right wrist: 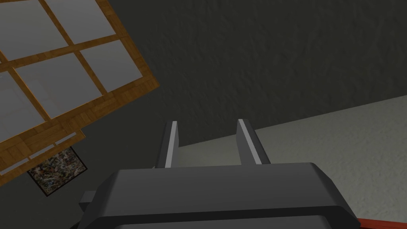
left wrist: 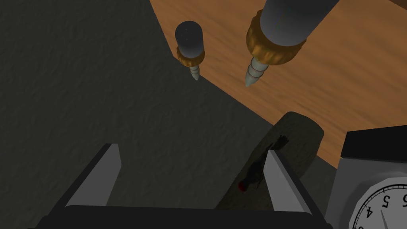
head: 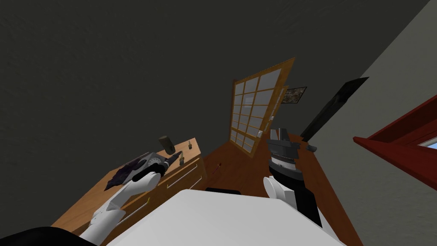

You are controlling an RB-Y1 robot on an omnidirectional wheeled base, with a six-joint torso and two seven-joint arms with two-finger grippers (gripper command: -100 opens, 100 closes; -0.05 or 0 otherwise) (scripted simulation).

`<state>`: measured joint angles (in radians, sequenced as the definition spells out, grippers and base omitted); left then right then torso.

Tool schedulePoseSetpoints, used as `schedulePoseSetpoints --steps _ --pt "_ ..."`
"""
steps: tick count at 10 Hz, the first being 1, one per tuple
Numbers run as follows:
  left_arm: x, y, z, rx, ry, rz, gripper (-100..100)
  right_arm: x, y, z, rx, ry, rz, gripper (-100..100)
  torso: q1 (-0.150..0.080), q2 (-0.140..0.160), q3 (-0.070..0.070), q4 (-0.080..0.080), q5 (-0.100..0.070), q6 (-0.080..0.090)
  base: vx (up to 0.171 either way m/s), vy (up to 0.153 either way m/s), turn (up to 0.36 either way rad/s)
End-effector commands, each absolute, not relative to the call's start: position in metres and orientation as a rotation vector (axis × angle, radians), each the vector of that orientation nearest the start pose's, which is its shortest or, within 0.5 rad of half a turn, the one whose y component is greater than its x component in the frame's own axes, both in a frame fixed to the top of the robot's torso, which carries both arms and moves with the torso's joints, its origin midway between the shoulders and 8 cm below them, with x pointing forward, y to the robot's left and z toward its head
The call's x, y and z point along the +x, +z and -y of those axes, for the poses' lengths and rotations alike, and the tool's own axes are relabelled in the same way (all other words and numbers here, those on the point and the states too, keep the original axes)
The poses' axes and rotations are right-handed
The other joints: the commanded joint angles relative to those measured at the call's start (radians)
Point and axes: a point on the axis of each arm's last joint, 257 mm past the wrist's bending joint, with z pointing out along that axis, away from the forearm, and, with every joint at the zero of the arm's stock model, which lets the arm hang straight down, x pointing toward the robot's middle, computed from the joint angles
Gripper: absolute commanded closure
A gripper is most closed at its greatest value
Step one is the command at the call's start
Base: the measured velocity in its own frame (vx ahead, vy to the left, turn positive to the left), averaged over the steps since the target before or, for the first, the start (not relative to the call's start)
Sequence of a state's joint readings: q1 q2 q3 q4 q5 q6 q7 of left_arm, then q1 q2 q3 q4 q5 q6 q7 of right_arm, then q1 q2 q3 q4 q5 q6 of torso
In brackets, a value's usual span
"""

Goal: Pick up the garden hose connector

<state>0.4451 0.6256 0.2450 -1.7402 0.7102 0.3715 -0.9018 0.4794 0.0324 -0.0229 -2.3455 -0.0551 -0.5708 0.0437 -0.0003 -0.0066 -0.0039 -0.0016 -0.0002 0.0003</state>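
Two hose connectors stand on the wooden dresser top (head: pixel 85 200), each with a dark body, a brass ring and a silver barbed tip. The nearer connector (left wrist: pixel 278 35) (head: pixel 181 161) is ahead of my left gripper (left wrist: pixel 192 171) (head: pixel 174 158) and off to one side of it. The farther connector (left wrist: pixel 190 47) (head: pixel 190 144) rests at the dresser's edge. My left gripper is open with nothing between its fingers, and it hovers short of both connectors. My right gripper (right wrist: pixel 208 141) (head: pixel 281 134) is raised over the floor to the right, open and empty.
A dark olive cylinder (left wrist: pixel 294 139) (head: pixel 165 143) lies on the dresser just behind one left fingertip (left wrist: pixel 278 167). A dial gauge (left wrist: pixel 377 195) (head: pixel 151 162) and a dark cloth (head: pixel 121 173) sit beside my left hand. A wood-framed glazed door (head: pixel 256 111) stands beyond.
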Motion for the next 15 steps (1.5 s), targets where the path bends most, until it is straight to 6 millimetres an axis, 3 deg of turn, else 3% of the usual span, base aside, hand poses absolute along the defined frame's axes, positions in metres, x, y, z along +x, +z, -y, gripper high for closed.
schedulePoseSetpoints --steps 1,4,5,7,8,12,15 --pt "0.351 -0.329 -0.53 -0.943 -0.215 -1.952 -100 0.314 0.072 0.289 0.571 1.309 -0.451 0 0.0 0.0 0.0 0.0 0.0 0.0 0.094 -0.007 -0.063" --pt "0.317 -0.357 -0.546 -0.968 -0.137 -2.088 -100 0.314 0.072 0.289 0.571 1.308 -0.451 0 -0.001 -0.002 -0.001 0.0 0.0 0.0 0.126 -0.022 -0.053" --pt "0.316 -0.358 -0.546 -0.97 -0.136 -2.093 -100 0.314 0.072 0.289 0.571 1.309 -0.451 0 -0.001 -0.001 -0.001 0.0 0.0 0.0 0.079 -0.005 -0.031" --pt "0.281 -0.379 -0.56 -0.988 -0.064 -2.215 -100 0.314 0.072 0.289 0.571 1.309 -0.451 0 0.0 0.0 0.0 0.0 0.0 0.0 0.113 0.006 -0.086" --pt "0.28 -0.38 -0.56 -0.99 -0.063 -2.219 -100 0.314 0.072 0.289 0.571 1.308 -0.451 0 0.001 -0.002 -0.001 0.0 0.0 0.0 0.114 0.01 -0.023" --pt "0.215 -0.407 -0.58 -1.021 0.058 -2.424 -100 0.314 0.072 0.289 0.571 1.308 -0.451 0 0.0 -0.003 -0.002 -0.001 0.0 0.0 0.131 0.007 -0.088" --pt "0.181 -0.416 -0.588 -1.038 0.116 -2.522 -100 0.314 0.072 0.289 0.571 1.308 -0.451 0 0.001 -0.003 -0.002 -0.001 0.0 0.0 0.13 0.014 -0.071"
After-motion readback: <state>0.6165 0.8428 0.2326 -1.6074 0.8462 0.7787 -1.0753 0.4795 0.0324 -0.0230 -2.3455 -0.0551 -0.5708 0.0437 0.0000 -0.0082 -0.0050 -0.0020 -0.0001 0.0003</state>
